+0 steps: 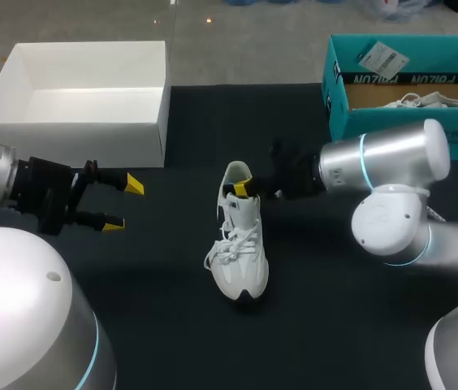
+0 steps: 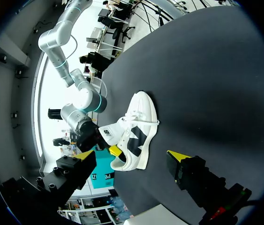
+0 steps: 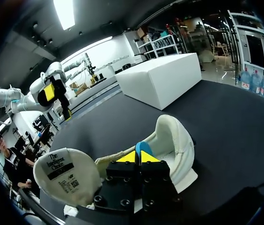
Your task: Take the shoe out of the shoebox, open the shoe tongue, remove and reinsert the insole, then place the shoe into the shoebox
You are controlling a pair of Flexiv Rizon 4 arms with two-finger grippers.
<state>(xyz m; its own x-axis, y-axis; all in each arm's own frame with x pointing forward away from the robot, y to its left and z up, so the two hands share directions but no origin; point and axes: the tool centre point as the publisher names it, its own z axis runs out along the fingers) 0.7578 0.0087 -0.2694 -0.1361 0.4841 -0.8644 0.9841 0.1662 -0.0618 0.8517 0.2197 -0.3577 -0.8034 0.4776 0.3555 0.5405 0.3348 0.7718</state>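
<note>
Now, shoe [image 1: 241, 252]: set on counter [image 1: 326, 333].
Right jaws: clenched on insole [image 3: 143, 146] inside shoe.
Left jaws: released, held well aside.

The black tabletop [image 1: 164, 325] lies matte and dark from edge to edge. Back from the right end effector [image 1: 244, 188] and well out to its right, a teal cardboard box [image 1: 391, 122] stands open at the tabletop's far edge. A spare white shoe [image 1: 424, 101] with laces lies inside on the brown floor, only partly showing. A white paper tag [image 1: 382, 57] rests against the box's back wall.
</note>
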